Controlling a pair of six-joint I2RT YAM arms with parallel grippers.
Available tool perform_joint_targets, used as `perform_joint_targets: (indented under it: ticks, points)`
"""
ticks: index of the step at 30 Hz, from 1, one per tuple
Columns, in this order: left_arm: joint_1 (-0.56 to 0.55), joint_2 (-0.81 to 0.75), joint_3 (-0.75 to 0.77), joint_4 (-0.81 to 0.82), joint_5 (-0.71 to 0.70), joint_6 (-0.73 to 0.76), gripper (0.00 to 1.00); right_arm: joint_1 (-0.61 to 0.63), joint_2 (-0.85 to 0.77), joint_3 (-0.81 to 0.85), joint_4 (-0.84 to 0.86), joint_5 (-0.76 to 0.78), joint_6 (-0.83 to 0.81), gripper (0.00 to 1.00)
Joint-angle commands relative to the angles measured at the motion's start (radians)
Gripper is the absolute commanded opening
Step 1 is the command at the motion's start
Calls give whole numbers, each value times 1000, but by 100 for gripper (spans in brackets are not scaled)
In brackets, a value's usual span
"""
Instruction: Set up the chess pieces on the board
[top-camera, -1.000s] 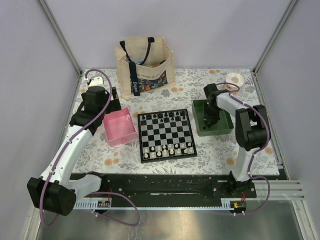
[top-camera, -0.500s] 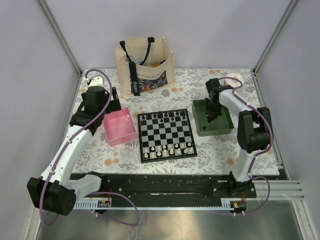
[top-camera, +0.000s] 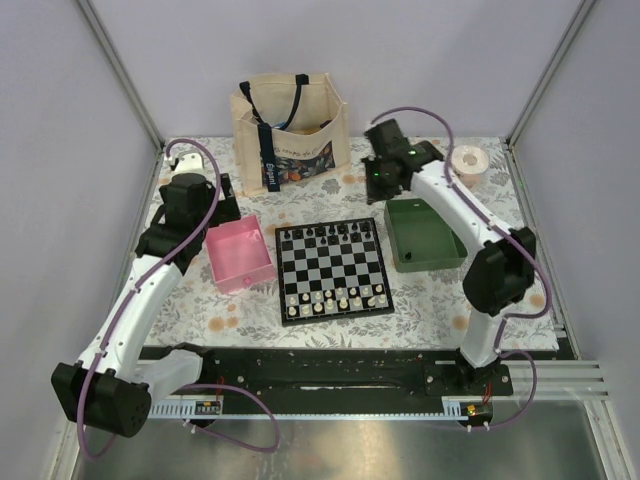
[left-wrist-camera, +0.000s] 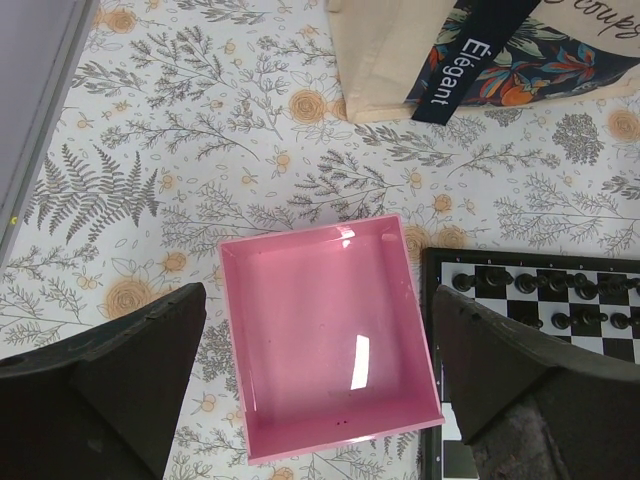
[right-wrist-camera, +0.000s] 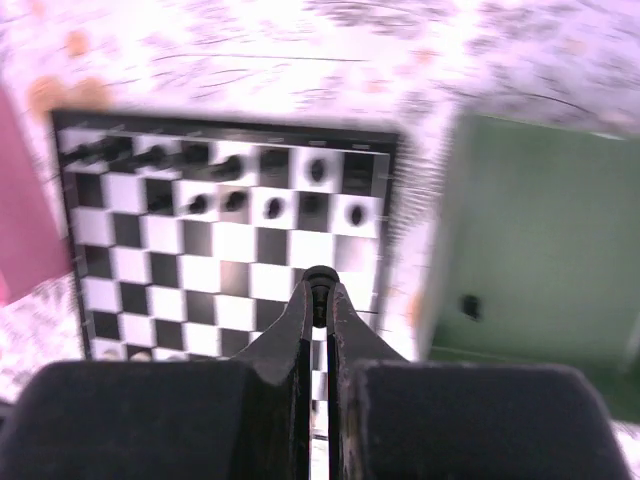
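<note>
From my seat the job looks past halfway. On the board (top-camera: 331, 262) the white pieces (top-camera: 335, 297) fill most of the two rows at 6 o'clock, though I cannot count them. The black pieces (top-camera: 335, 233) at 12 o'clock are nearly complete. The right wrist view, blurred, shows roughly eight on the back row and six on the next, with a gap at the 9 o'clock end of the second row. I judge only about two black ones are left to place.

The right gripper (right-wrist-camera: 318, 290) hangs high at about 1 o'clock of the board, between the bag (top-camera: 290, 130) and the green tray (top-camera: 425, 235). Its fingers are clenched tight, and a tiny dark piece (right-wrist-camera: 318, 277) seems pinched at the tips. I read that as the next one going to the black side.

The left gripper (left-wrist-camera: 320, 300) hovers over the pink tray (left-wrist-camera: 305, 232) at 9 o'clock of the board, with its fingers spread wide and nothing in them.

The pink tray looks bare apart from a couple of specks near its edge that I cannot identify. The green tray holds one dark loose piece (right-wrist-camera: 470, 305) that I can see, and the rest of its floor looks bare. I cannot see what is in the bag.
</note>
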Motion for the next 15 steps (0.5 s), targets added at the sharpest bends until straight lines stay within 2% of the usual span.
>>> perform_joint_targets:
  ticks: [1, 6, 15]
  points:
    - [-2, -26, 7, 44, -26, -2, 99, 166, 123, 153, -28, -48, 26, 0]
    - [-2, -45, 0, 44, -40, -8, 99, 300, 298, 326, -49, -52, 31, 0]
    - [0, -74, -13, 50, -67, -12, 99, 395, 561, 635, -178, 6, -23, 0]
